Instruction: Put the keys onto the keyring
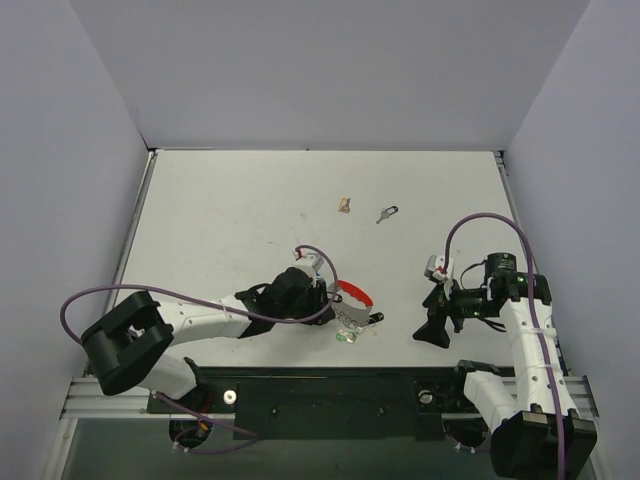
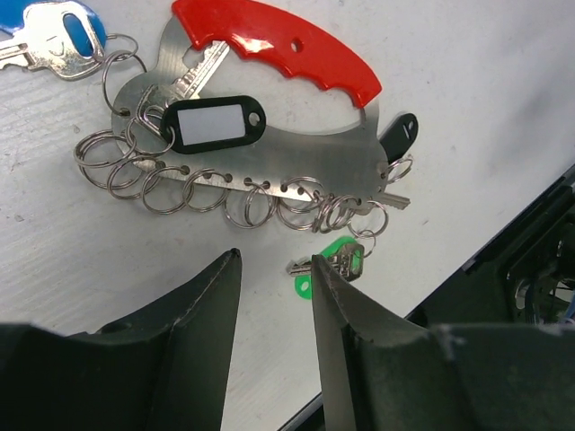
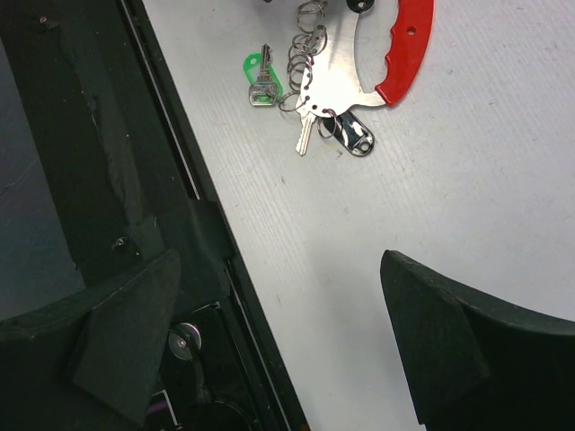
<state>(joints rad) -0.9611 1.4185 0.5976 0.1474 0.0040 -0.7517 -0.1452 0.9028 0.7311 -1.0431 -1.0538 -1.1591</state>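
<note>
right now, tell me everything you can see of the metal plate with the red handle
The metal plate is flat, shiny and steel-looking, lying on the white table near its front edge, a red scalloped handle along one side. Split rings thread through a row of holes; a black tag and several keys are attached.

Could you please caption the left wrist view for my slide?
Left gripper hovers partly closed over a red-handled metal keyring hung with keys and a black tag.

No legible text or numbers, black key tag [image 2: 216,123] with blank white label, keys [image 2: 43,50] unreadable
</note>
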